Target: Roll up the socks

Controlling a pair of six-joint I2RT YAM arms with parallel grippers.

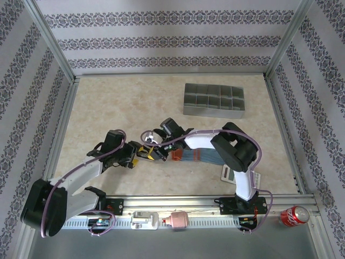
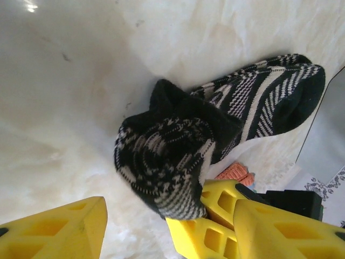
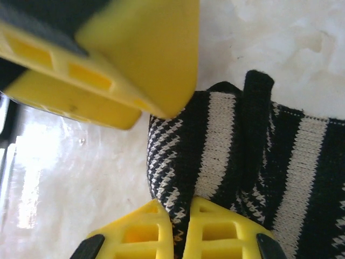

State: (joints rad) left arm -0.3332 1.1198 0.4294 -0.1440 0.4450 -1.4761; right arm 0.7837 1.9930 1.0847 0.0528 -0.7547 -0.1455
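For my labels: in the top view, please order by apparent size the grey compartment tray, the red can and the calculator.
Largest: grey compartment tray.
Then red can and calculator: unsure, because the right arm hides part of the calculator.

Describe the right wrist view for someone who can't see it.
A black-and-beige striped sock is pinched between the yellow fingertips of the right gripper at the bottom. One yellow finger of the left gripper hangs at upper left, above a pale table.
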